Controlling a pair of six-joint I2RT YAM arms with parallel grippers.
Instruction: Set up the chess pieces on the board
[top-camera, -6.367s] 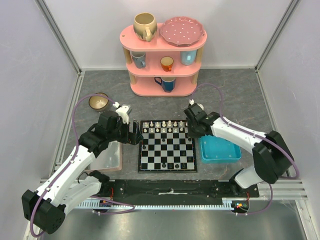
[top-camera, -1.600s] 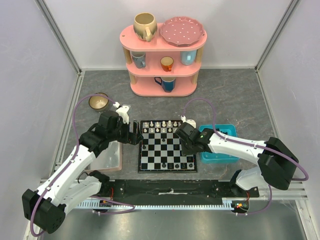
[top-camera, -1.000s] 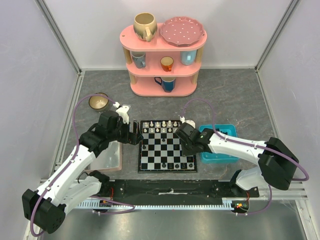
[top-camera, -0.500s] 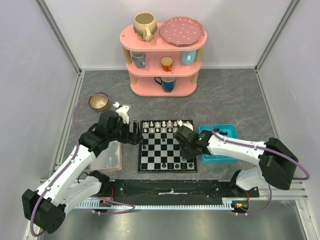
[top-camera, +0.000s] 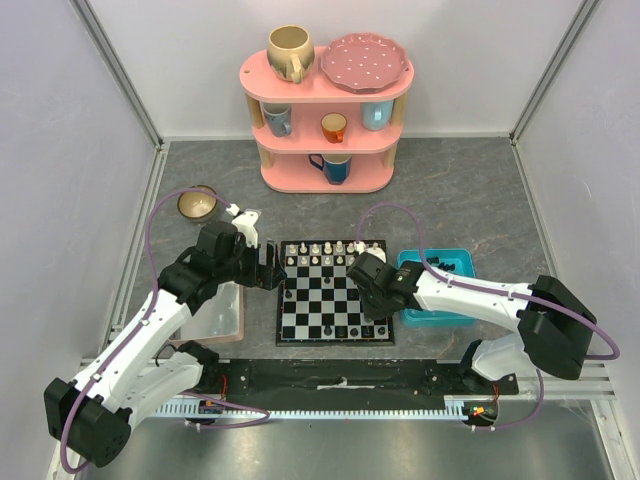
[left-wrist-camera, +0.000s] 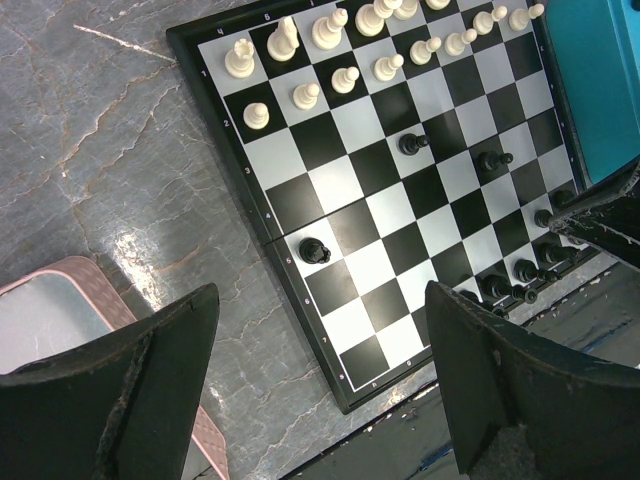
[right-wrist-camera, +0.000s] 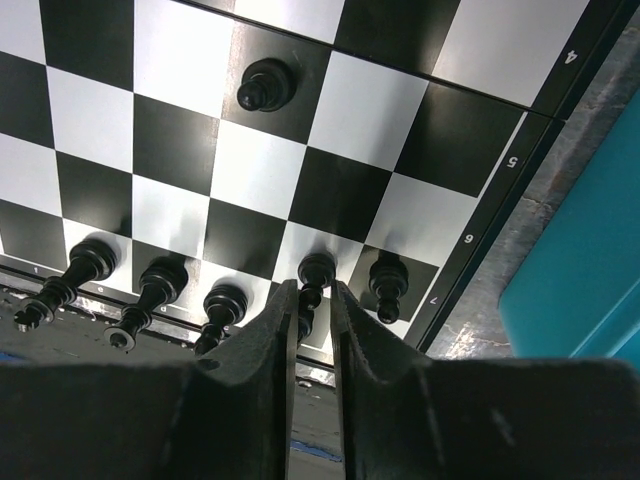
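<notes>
The board (top-camera: 326, 296) lies in the middle of the table, with cream-white chess pieces (top-camera: 325, 250) along its far rows and black ones (top-camera: 345, 328) near its front edge. My right gripper (top-camera: 378, 306) is low over the board's near right corner. In the right wrist view it (right-wrist-camera: 312, 300) is shut on a black chess piece (right-wrist-camera: 316, 268), which stands among other black pieces (right-wrist-camera: 160, 280). My left gripper (top-camera: 272, 272) hovers open and empty over the board's left edge (left-wrist-camera: 262, 215). Loose black pieces (left-wrist-camera: 314, 250) stand mid-board.
A blue tray (top-camera: 440, 300) sits right of the board, close to my right arm. A pink-rimmed grey tray (top-camera: 215, 315) lies to the left under my left arm. A pink shelf (top-camera: 325, 120) with cups stands at the back. A small bowl (top-camera: 197, 205) is far left.
My right gripper has moved from the board's far right corner down to its near right corner and lowered there with the black piece. The left arm has not moved.
</notes>
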